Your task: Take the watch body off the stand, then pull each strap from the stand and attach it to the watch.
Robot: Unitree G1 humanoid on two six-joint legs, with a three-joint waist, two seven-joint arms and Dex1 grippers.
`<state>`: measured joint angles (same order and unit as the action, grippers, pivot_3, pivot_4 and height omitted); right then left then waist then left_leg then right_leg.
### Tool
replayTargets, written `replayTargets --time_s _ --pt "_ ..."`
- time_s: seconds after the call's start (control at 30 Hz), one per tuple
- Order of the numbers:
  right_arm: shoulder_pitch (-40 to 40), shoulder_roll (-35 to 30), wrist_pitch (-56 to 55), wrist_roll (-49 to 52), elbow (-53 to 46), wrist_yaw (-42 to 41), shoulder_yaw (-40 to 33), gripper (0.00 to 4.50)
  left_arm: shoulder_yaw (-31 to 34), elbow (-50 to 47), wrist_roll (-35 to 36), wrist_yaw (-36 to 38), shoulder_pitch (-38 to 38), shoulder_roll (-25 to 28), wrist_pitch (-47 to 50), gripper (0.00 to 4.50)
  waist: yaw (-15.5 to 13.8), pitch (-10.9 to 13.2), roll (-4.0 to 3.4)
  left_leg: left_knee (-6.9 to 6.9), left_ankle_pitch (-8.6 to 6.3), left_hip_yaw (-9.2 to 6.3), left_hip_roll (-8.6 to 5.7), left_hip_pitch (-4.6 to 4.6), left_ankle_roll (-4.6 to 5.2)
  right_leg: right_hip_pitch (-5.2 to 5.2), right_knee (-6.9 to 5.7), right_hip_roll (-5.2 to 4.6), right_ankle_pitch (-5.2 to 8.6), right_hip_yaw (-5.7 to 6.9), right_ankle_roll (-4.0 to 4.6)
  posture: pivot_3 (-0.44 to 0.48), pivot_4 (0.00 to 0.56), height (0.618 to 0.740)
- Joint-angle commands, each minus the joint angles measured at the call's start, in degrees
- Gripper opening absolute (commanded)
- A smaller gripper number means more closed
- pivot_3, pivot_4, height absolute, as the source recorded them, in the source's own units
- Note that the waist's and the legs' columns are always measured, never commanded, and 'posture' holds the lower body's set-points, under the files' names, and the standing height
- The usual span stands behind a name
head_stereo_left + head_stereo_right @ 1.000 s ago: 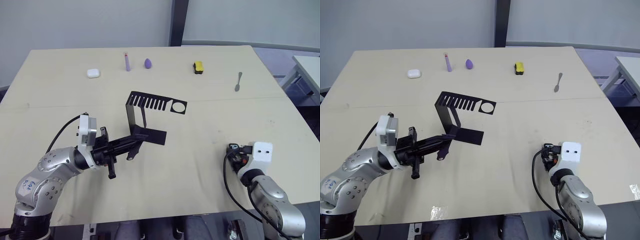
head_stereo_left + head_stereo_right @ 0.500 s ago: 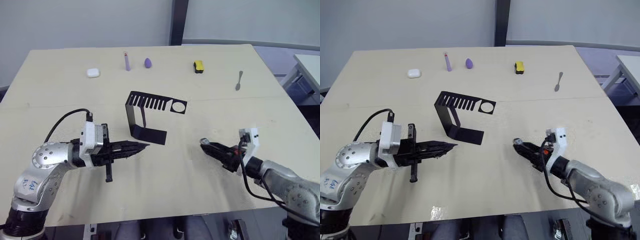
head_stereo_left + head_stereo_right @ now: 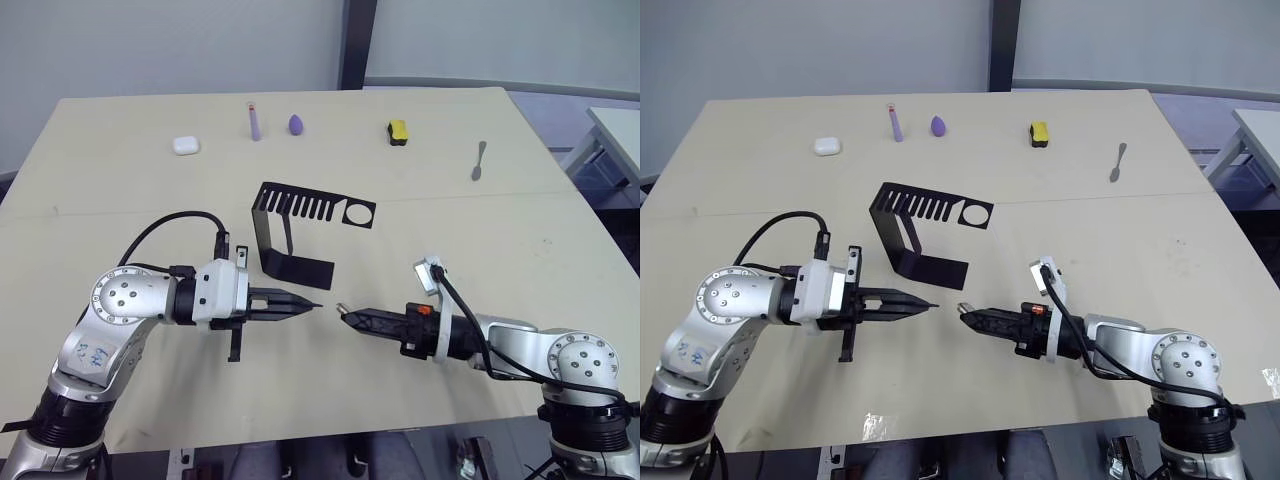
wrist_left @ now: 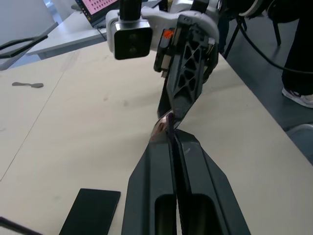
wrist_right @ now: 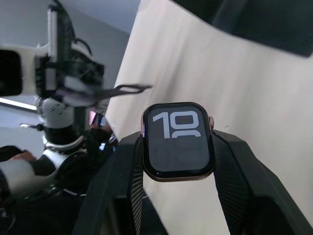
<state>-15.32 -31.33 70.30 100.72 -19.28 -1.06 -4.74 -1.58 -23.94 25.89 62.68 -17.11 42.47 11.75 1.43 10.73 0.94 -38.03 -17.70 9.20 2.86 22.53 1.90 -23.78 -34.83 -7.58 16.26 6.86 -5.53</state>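
The right gripper [image 5: 178, 161] is clamped on the watch body [image 5: 178, 141], fingers pressing its two sides, screen toward the wrist camera. The left gripper [image 3: 308, 302] is closed on a strap [image 5: 128, 88], which juts from its tips toward the watch, close but apart. Behind both grippers, the stand [image 3: 270, 245] sits on the table [image 3: 120, 190].

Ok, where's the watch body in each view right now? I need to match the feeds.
Left eye view: the watch body is clamped at the tips of the right gripper, in front of the stand.
Right eye view: same spot, watch body.
Left wrist view: watch body edge-on, just past the left arm's own fingers.
Right wrist view: watch body face-on between the fingers.
Shared landmark: the left gripper, pinching a strap, points at it.
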Motion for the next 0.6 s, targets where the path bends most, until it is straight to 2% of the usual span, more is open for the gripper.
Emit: replayTargets --time_s 0.03,0.6 --pt "-0.36 -1.52 -2.79 3.98 -0.65 0.92 1.18 1.52 -0.38 -0.79 -0.46 0.05 -0.63 -0.3 -1.12 0.0 -0.01 0.0 0.0 0.0 0.0 0.0 0.01 0.0 0.0 0.0 0.0 0.0 0.0 -0.02 0.0 0.0 0.15 0.74" --pt "-1.14 -5.47 -7.36 4.83 -0.94 0.27 5.72 1.52 -2.68 -0.68 -2.5 -0.52 -0.69 -1.9 -2.26 0.0 -0.04 0.0 0.0 -0.04 0.01 0.0 0.02 0.0 0.0 0.0 -0.03 -0.01 0.0 -0.03 -0.01 0.0 0.15 0.74"
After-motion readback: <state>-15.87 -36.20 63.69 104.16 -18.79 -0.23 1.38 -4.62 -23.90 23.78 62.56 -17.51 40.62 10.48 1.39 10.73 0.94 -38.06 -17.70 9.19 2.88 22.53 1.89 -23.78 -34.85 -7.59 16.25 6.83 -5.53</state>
